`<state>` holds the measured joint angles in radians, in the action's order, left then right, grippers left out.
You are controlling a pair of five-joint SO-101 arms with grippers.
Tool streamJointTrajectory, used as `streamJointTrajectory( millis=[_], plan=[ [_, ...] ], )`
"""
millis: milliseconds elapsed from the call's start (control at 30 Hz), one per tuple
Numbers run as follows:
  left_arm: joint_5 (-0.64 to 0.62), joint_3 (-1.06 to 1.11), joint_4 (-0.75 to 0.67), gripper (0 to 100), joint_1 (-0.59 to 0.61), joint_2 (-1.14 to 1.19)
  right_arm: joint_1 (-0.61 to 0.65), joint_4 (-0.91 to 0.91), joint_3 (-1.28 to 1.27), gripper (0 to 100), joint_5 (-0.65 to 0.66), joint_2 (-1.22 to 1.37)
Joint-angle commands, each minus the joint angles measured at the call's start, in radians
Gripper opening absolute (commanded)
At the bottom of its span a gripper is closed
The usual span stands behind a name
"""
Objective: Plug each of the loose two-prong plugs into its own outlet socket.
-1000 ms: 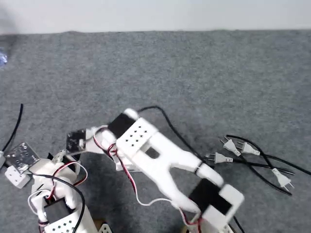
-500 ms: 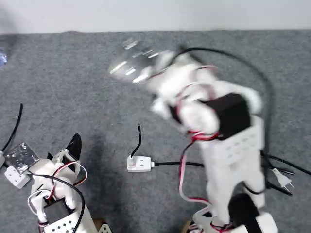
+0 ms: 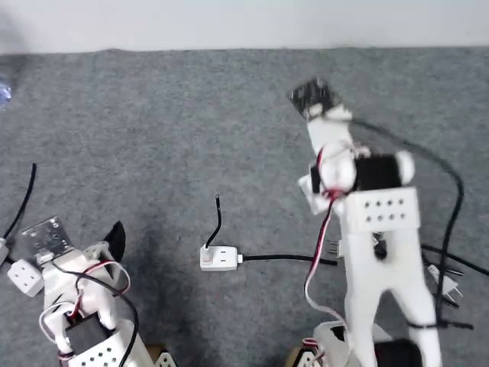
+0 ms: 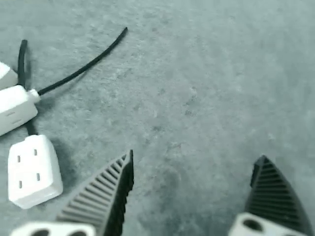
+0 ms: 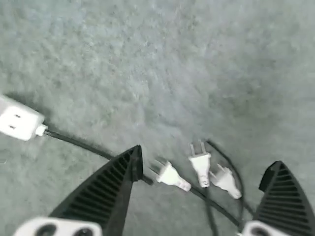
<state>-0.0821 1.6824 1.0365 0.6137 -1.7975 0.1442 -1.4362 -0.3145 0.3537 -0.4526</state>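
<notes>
Right gripper [image 5: 206, 156] hangs spread wide, holding nothing, over three loose plugs [image 5: 201, 161] on the grey carpet [image 5: 147, 59]; left gripper [image 4: 196, 157] gapes wide, empty, near a white socket [image 4: 32, 169].

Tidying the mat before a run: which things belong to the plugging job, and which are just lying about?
Job: four loose plugs, middle outlet socket, cube outlet socket.
Lying about: small bluish thing at the mat's edge, too blurred to name.
</notes>
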Motion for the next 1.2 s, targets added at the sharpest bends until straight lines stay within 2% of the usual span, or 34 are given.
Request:
streamJointTrajectory(
  millis=[0, 33, 133, 267, 333, 433, 600, 700, 767, 933, 1167],
  plan=[
    [0.310, -0.042, 0.031, 36, -0.129, -0.006, -0.012, 0.286, -0.387, 36.8, -0.023, -0.156],
    [0.350, -0.051, 0.029, 36, -0.173, -0.006, -0.012, 0.367, -0.488, 36.8, -0.023, -0.194],
    [0.359, -0.116, 0.066, 36, -0.330, -0.002, -0.015, 0.561, -0.707, 36.8, -0.017, -0.278],
    [0.427, -0.186, 0.189, 36, -0.641, 0.000, -0.061, 0.685, -0.833, 36.8, -0.015, -0.305],
    [0.430, -0.174, 0.167, 36, -0.755, 0.000, -0.096, 0.727, -0.848, 36.8, -0.018, -0.278],
    [0.431, -0.160, 0.173, 36, -0.862, 0.002, -0.110, 0.763, -0.848, 36.8, -0.015, -0.211],
    [0.434, -0.150, 0.175, 36, -0.974, 0.002, -0.108, 0.834, -0.822, 36.8, -0.012, -0.076],
    [0.488, -0.068, 0.103, 36, -0.987, 0.002, -0.108, 0.834, -0.793, 36.8, -0.012, -0.018],
    [0.508, 0.007, 0.003, 36, -0.934, 0.005, -0.108, 0.834, -0.781, 36.8, -0.012, 0.008],
    [0.477, 0.002, -0.124, 36, -0.807, 0.018, -0.085, 0.834, -0.779, 36.8, -0.012, 0.016],
    [0.460, 0.004, -0.170, 36, -0.806, 0.081, -0.048, 0.834, -0.786, 36.8, 0.038, 0.024]
  ],
)
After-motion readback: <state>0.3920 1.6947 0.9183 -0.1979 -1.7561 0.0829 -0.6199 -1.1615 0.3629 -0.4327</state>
